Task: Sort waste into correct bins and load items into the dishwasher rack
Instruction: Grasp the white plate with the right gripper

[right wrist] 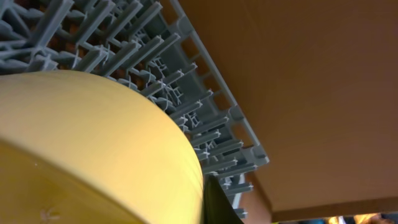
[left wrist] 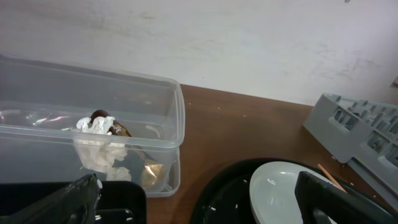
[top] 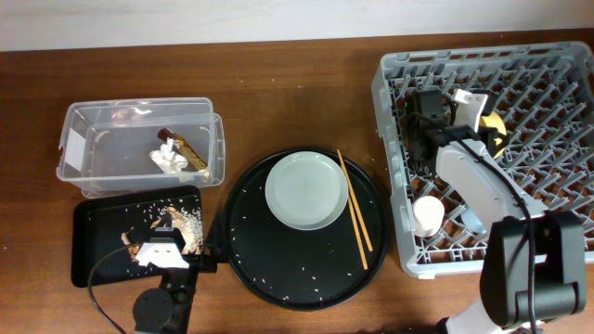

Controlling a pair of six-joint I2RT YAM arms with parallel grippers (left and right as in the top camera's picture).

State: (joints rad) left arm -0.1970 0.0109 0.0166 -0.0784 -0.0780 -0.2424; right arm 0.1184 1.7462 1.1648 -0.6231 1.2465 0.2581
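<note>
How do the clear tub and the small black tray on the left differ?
The clear tub is see-through with tall walls; the black rectangular tray is opaque and shallow. The tub holds a crumpled tissue and a wrapper stick; the tray holds rice and brown scraps. Both are rectangular and similar in size.

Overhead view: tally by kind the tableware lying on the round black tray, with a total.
Pale grey-white plate: 1
Wooden chopsticks: 2
Total: 3, all on the round black tray.
Left out: the yellow bowl, which is at the dishwasher rack, not on the tray.
</note>
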